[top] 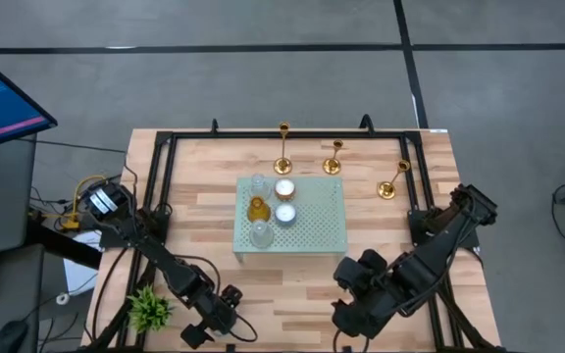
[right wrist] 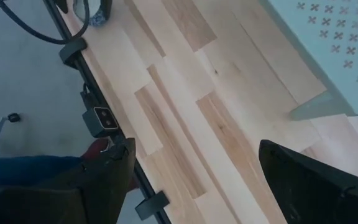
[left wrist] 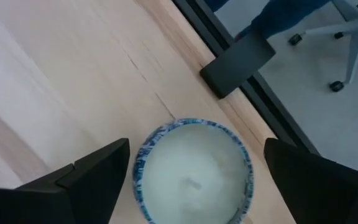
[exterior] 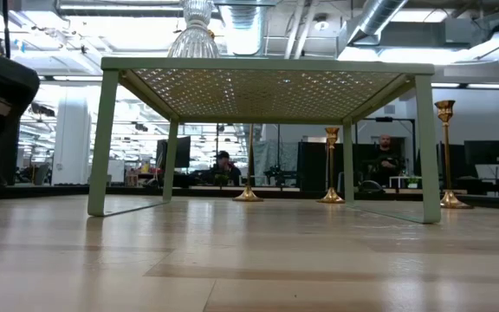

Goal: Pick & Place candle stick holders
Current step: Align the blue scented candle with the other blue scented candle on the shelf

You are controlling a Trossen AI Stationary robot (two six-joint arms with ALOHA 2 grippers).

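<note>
Wood table (top: 194,206): 3 gold candle stick holders (top: 283,165) (far edge); left gripper (left wrist: 191,180), right gripper (right wrist: 191,180) both released.

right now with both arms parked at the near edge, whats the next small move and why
Probably lower the left gripper, open and empty, around the blue-rimmed candle and close on it. The left gripper is already open, hovering over that candle.
</note>
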